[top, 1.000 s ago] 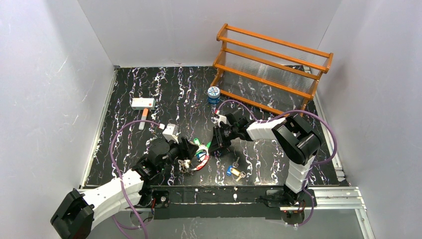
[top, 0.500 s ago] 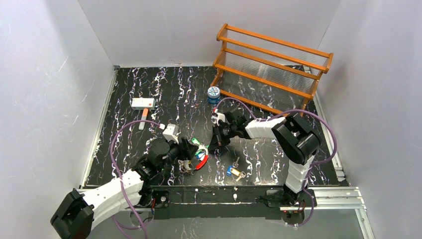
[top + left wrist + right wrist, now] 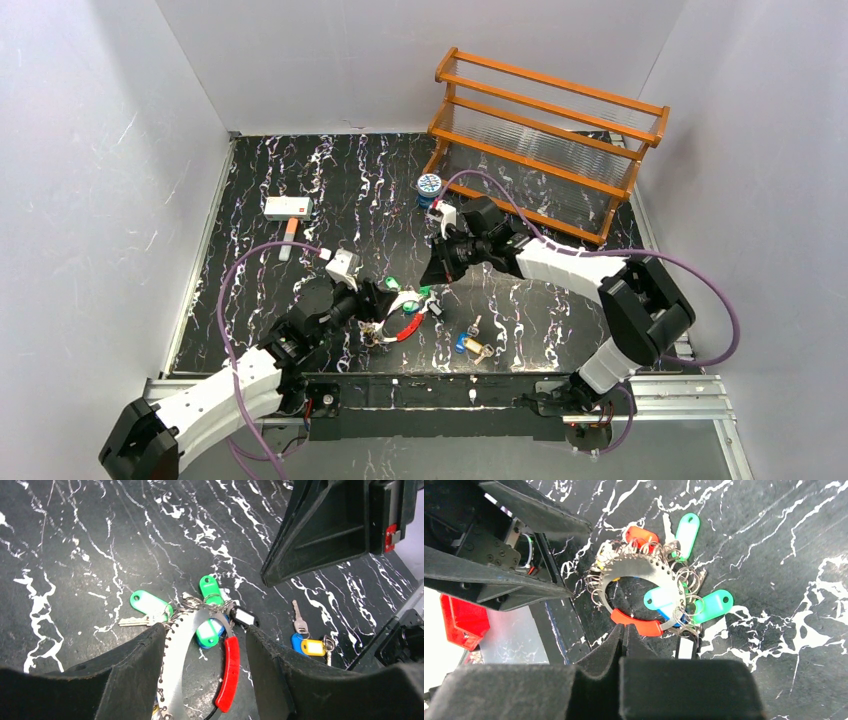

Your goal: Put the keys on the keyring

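Left arm (image 3: 215,395) and right arm (image 3: 555,262): white link shells, black joint housings. I note one purple cable (image 3: 731,303) looping along each. Fingers (image 3: 125,680) are matte black wedges. A red tab (image 3: 391,532) marks the right wrist; a white camera block (image 3: 343,266) tops the left.

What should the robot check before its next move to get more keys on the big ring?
1. Left gripper gripping the big flat silvery keyring with a red section: cannot tell; its fingers flank it.
2. Right gripper open for a key: not ok, shut.
3. Right gripper empty: ok.
4. Loose blue-tagged key and yellow-tagged key in sight on the black marbled table: ok.
5. Keyring's gap findable: cannot tell.
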Available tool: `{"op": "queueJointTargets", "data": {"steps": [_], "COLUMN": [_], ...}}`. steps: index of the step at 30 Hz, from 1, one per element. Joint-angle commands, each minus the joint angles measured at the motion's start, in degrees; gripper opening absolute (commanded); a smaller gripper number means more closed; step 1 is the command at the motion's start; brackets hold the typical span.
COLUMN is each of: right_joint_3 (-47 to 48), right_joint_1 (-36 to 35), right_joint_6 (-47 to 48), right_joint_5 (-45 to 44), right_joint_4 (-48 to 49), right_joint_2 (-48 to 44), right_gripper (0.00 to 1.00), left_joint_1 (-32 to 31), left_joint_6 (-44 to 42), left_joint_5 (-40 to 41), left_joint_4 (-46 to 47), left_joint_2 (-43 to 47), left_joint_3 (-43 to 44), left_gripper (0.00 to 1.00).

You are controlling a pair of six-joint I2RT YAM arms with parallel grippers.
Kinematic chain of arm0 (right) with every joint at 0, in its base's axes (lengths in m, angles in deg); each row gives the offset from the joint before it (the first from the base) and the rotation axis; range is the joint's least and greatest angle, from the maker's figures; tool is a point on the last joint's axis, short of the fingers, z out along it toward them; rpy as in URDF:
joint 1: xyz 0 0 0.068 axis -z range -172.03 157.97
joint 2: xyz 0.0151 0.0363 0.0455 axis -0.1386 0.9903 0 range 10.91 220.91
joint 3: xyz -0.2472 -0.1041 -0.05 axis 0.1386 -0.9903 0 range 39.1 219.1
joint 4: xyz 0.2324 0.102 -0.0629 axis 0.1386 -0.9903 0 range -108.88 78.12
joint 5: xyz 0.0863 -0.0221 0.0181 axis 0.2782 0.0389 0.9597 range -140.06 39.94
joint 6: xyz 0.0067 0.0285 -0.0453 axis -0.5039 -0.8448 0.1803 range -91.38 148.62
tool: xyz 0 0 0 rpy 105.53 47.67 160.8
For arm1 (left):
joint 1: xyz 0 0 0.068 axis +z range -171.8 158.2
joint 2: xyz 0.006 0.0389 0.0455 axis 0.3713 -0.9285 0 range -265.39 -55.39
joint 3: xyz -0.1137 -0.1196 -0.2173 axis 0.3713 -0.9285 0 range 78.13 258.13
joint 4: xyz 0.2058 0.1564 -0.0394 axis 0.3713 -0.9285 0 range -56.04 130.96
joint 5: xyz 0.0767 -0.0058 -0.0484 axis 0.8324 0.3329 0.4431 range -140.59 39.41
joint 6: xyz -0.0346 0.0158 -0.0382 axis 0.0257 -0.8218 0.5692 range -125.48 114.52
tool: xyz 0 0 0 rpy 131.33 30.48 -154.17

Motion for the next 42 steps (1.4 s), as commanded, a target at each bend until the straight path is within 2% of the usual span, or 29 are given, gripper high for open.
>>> {"op": "queueJointTargets", "data": {"steps": [1,7,9,11,15,22,25,28,32,37,42], "right_joint_3": [2.0,2.2,2.0,1.8,0.9,-0.3,0.7,2.3,5.1,7.1,8.8], "right_joint_1": [-0.3,-0.3,-0.3,-0.3,-0.3,-2.9,-5.2,-7.0,-8.6,-9.1,-9.1], "right_joint_6": [4.9,5.6,5.0,4.5,3.8,5.8,7.8,9.5,10.9,9.9,7.9], "right_joint_5": [0.0,-2.5,-4.1,-4.3,-5.0,-9.9,-15.0,-17.9,-20.8,-24.1,-23.7], "right_joint_4": [-0.4,-2.9,-3.8,-4.3,-3.5,-2.2,-3.3,-4.4,-6.7,-7.9,-8.0], "right_joint_2": [-3.8,-3.9,-2.5,-1.0,1.6,2.7,3.6,5.6,8.4,9.2,8.9], "right_gripper": [0.01,0.02,0.09,0.12,0.26,0.59,0.63,0.61,0.48,0.24,0.04], "left_joint_1": [0.3,0.3,0.3,0.3,0.3,0.3,0.3,0.3,0.4,0.3,0.3], "left_joint_6": [-4.2,-5.7,-5.5,-5.0,-4.7,-3.7,-3.3,-3.0,-2.9,-2.6,-2.4], "left_joint_5": [-4.5,-8.4,-8.5,-8.2,-7.2,-6.3,-6.5,-6.3,-6.5,-6.4,-6.3], "left_joint_4": [3.0,5.8,5.8,5.8,5.7,5.6,5.6,5.6,5.7,5.7,5.7], "left_joint_2": [2.0,2.0,1.9,1.9,1.9,1.1,0.7,0.4,0.3,0.3,0.5], "left_joint_3": [1.0,0.4,0.5,0.5,0.1,-0.4,-0.3,-0.4,-0.4,-0.5,-0.6], "left_gripper": [0.57,0.57,0.57,0.58,0.59,0.59,0.59,0.59,0.59,0.59,0.59]}}
